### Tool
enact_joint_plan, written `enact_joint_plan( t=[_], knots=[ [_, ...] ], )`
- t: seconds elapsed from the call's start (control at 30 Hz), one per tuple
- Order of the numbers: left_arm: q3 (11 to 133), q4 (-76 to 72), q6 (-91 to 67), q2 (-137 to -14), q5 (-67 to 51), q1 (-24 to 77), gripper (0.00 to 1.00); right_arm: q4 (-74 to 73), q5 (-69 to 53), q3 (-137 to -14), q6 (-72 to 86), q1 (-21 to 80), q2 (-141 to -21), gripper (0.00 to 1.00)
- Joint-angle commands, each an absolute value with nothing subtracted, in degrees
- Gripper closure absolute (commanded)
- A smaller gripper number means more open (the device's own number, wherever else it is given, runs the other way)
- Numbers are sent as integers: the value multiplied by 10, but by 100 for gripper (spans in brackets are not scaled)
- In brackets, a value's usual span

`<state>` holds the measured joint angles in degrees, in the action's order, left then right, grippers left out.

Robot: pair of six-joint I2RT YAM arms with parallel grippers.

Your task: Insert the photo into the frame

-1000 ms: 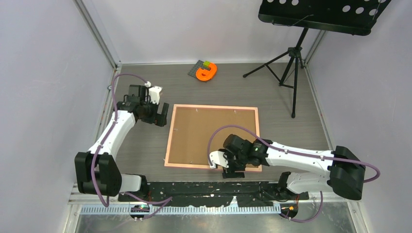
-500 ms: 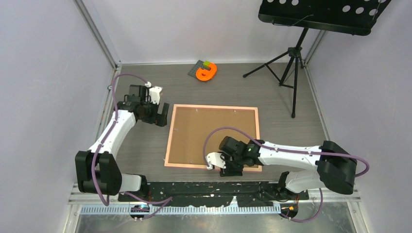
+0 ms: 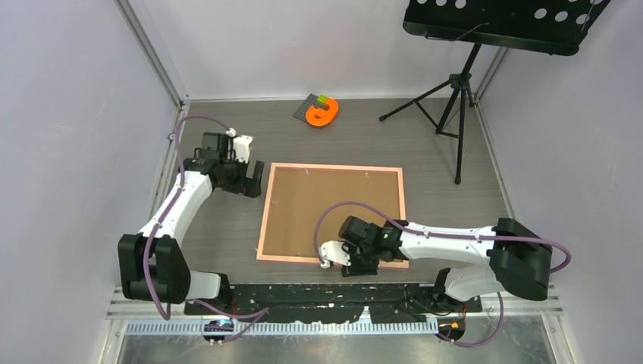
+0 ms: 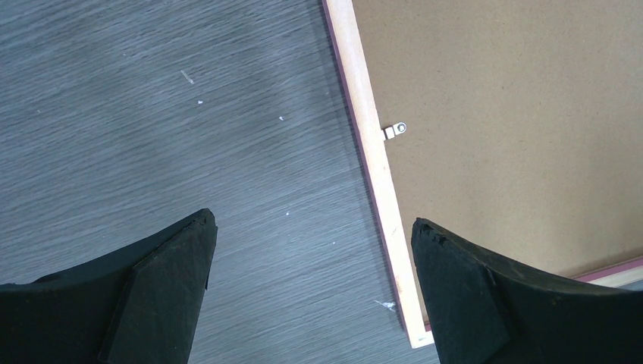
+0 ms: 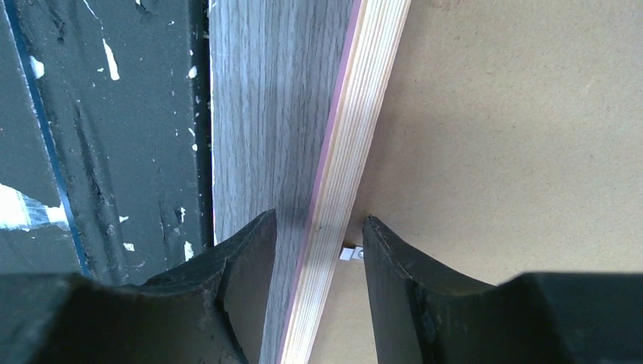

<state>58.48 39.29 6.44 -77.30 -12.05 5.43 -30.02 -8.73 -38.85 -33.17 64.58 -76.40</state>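
Grey wood-grain table [image 3: 455, 205] bears the pink frame [image 3: 334, 165], a brown backing board [image 3: 334, 208] inside it. The right pincer [image 5: 318, 220], jaws apart, straddles the frame's near rail. The left pincer [image 4: 312, 220], spread wide, hovers over the left rail.

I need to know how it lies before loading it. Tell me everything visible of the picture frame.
The frame is a large, thin rectangle with salmon-pink rails that look like pale layered wood up close. It lies flat, back side up, on the grey table. A brown backing board fills it, with small metal tabs at the rim. The right gripper straddles its near rail, jaws apart, with one finger outside and one over the board. The open left gripper hangs at its far left corner.
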Motion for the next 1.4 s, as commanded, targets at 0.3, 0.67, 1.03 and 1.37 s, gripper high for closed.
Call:
enact_joint_plan(
  t=[0.3,0.67,1.03,1.37],
  knots=[
    [590,382,65,-772,-123,49,3,-288,-59,-406,-315,674,-796,63],
    [589,387,87,-756,-134,48,2,-297,-16,-424,-304,674,-766,94],
    [521,416,246,-607,-243,55,1,-344,-95,-497,-326,588,-747,94],
    [503,427,297,-486,-180,215,1,-373,-144,-597,-318,556,-805,94]
  ],
)
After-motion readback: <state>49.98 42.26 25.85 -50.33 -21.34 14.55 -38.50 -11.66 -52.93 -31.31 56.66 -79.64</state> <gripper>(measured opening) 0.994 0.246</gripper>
